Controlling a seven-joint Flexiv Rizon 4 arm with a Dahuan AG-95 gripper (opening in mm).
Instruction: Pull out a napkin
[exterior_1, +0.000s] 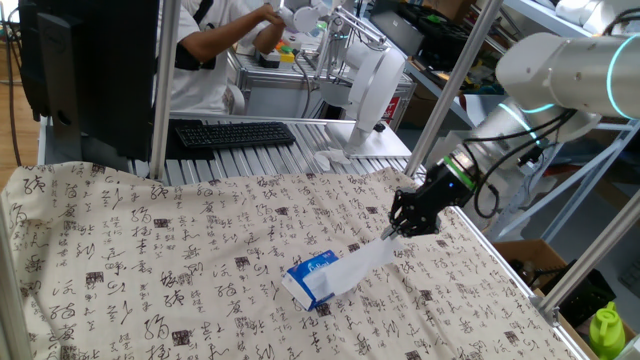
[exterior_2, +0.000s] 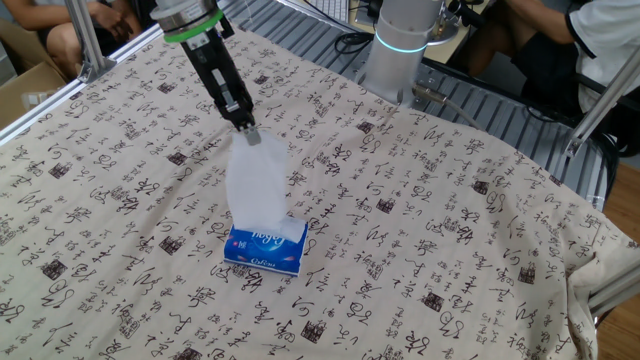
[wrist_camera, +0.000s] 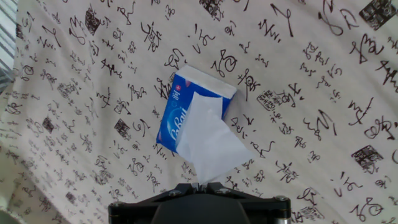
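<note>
Tool (exterior_2: 248, 129) was clamped on the top corner of the thin white tissue napkin (exterior_2: 255, 180), stretched up from the blue-and-white tissue pack (exterior_2: 266, 249) lying on the calligraphy-printed table (exterior_2: 450, 230).

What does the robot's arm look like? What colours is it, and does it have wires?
The arm is fat, round and white, with a glowing blue-green ring around one joint. Its wrist has a green band. Black cables loop along the outside near the wrist. The gripper at the end is black and narrow, with two thin jaws tipped in pale metal.
</note>
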